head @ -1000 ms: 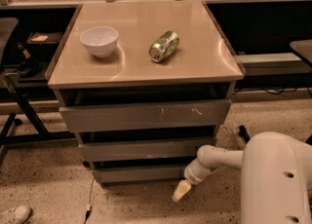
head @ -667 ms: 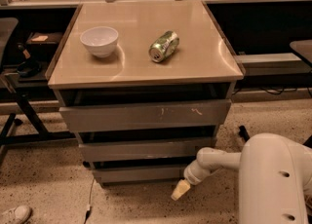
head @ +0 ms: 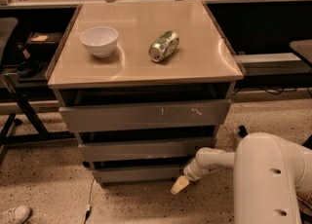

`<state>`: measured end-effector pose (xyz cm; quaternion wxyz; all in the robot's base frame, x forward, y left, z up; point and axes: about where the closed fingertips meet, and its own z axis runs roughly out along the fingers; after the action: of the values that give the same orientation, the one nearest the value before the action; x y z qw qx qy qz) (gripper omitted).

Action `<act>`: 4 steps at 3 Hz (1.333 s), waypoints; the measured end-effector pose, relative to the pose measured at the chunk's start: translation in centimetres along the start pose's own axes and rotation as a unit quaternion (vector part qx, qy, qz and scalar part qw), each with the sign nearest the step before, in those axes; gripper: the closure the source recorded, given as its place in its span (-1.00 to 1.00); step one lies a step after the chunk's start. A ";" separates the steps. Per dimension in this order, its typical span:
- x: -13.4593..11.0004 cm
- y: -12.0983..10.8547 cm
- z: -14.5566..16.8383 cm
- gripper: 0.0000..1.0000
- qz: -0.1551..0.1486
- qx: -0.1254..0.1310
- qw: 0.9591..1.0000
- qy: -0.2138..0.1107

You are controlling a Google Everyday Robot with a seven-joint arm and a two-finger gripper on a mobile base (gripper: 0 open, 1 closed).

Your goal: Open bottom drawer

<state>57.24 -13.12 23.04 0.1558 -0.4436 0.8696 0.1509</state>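
Note:
The bottom drawer [head: 136, 173] is the lowest, narrowest grey front of the three in the cabinet, with a plain flat face and a dark gap above it. My gripper [head: 179, 185] is low near the floor, at the drawer's right end and just in front of its lower right corner. Its pale tip points down and to the left. My white arm [head: 273, 179] reaches in from the lower right.
The top drawer [head: 146, 115] with pale scratches and the middle drawer [head: 146, 149] sit above. A white bowl [head: 99, 41] and a green can [head: 164, 46] on its side lie on the beige cabinet top [head: 195, 62]. A chair base [head: 19, 116] stands to the left, and a shoe [head: 14, 214] lies at the lower left.
My gripper has shifted slightly to the left, closer to the bottom drawer's right end. The drawers have not moved.

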 end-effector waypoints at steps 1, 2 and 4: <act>-0.1 -1.3 0.9 -1.00 0.001 0.013 1.000 -0.001; -0.3 -2.7 1.8 -1.00 -0.001 0.024 1.000 -0.002; 0.0 -4.7 4.6 -1.00 -0.006 0.024 1.000 0.005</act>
<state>61.70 -13.96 18.29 0.1635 -0.4458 0.8709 0.1269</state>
